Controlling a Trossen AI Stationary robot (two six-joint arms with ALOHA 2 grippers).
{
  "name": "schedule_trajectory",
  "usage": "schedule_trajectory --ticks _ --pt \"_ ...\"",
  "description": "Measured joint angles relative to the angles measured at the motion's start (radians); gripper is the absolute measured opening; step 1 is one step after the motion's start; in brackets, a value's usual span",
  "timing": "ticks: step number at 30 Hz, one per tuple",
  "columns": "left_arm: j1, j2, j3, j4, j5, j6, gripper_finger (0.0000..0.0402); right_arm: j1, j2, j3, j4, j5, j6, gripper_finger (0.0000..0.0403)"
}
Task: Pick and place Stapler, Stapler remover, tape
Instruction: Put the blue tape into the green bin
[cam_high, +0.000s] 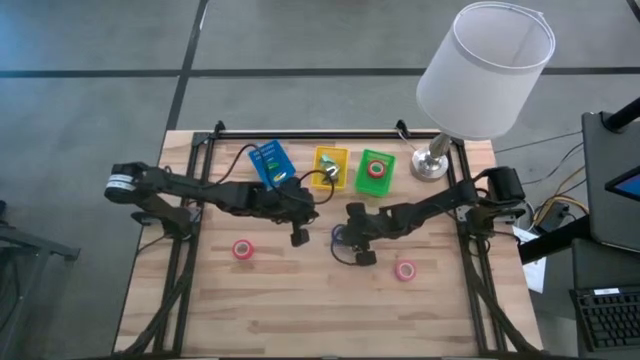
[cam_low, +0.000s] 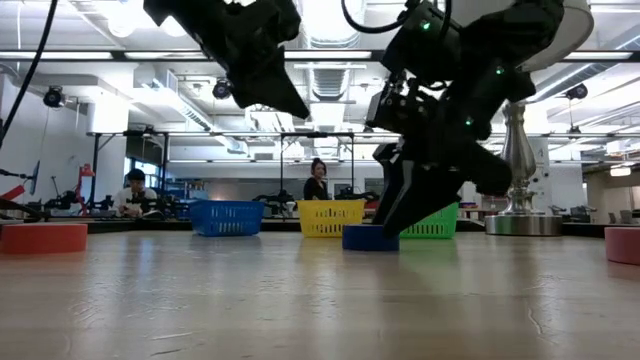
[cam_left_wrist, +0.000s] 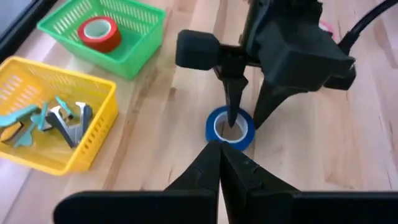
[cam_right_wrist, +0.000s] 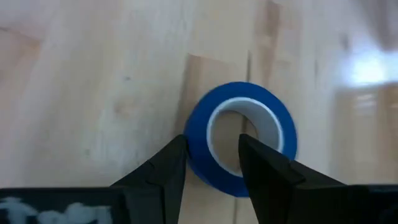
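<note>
A blue tape roll (cam_right_wrist: 242, 138) is seen lying flat on the wooden table (cam_high: 300, 300), just below the middle of the high view, in front of the green basket (cam_high: 376, 172). The right gripper (cam_right_wrist: 212, 163) is set down over it, jaws parted: one finger stands inside the pale centre hole, the other outside the blue wall. The wall is straddled but not visibly pinched.

The roll is judged light and stiff, a smooth glossy band on a hard core. A grip across the wall, as now lined up, seems the best hold; the slick outer face could slip under a grip around the whole ring.

Two pink-red rolls are noted flat on the boards, one at lower left of centre (cam_high: 242, 249), one at lower right (cam_high: 404, 270). A further red roll (cam_left_wrist: 98, 33) lies in the green basket. Small metal staple removers (cam_left_wrist: 59, 118) with teal handles lie in the yellow basket (cam_left_wrist: 93, 140). The baskets are thin plastic mesh.

The left gripper (cam_left_wrist: 219, 163) is held shut and empty, well above the table, to the left of the blue roll.
</note>
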Motion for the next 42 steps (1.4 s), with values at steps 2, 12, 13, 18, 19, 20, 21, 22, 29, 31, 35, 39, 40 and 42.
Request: schedule_trajectory --ticks 2,12,13,18,19,20,21,22,29,31,35,39,40,42 --pt "0.0 0.0 -0.009 0.005 0.001 -0.007 0.0008 -0.002 0.007 0.004 0.0 -0.049 0.001 0.0144" --pt "-0.002 0.002 -0.016 0.006 0.001 -0.023 0.0008 -0.018 0.042 0.017 0.003 -0.079 -0.079 0.0123" --pt "-0.003 0.002 -0.016 0.006 0.001 -0.025 0.0008 -0.021 0.043 0.019 -0.005 -0.079 -0.096 0.0114" --pt "-0.017 0.003 -0.016 0.006 0.0 -0.031 0.0009 -0.04 0.044 0.02 -0.037 -0.094 -0.142 0.0058" --pt "-0.021 0.003 -0.016 0.006 0.0 -0.032 0.0009 -0.044 0.039 0.024 -0.052 -0.103 -0.15 0.0047" --pt "-0.025 0.003 -0.016 0.006 0.0 -0.033 0.0009 -0.046 0.034 0.032 -0.077 -0.117 -0.159 0.0039" --pt "-0.029 0.003 -0.016 0.006 -0.001 -0.038 0.0009 -0.049 0.024 0.043 -0.108 -0.133 -0.166 0.0033" --pt "-0.033 0.003 -0.016 0.006 -0.001 -0.044 0.0009 -0.049 0.012 0.054 -0.153 -0.145 -0.175 0.0033" --pt "-0.071 0.003 -0.045 0.008 -0.065 -0.117 0.0009 -0.051 -0.142 0.108 -0.334 0.038 -0.166 0.0043" --pt "-0.083 0.003 -0.06 0.01 -0.075 -0.15 0.0009 -0.064 -0.171 0.08 -0.339 0.169 -0.176 0.0045" --pt "-0.11 0.004 -0.091 0.024 -0.085 -0.215 0.0009 -0.115 -0.219 0.034 -0.326 0.427 -0.169 0.0044" --pt "-0.14 0.004 -0.097 0.028 -0.146 -0.24 0.0009 -0.214 -0.23 -0.031 -0.317 0.53 -0.123 0.0048" --pt "-0.145 0.004 -0.097 0.032 -0.162 -0.239 0.0009 -0.245 -0.233 -0.046 -0.297 0.524 -0.107 0.0051" --pt "-0.151 0.004 -0.096 0.043 -0.182 -0.235 0.0009 -0.297 -0.237 -0.069 -0.277 0.474 -0.076 0.0057"
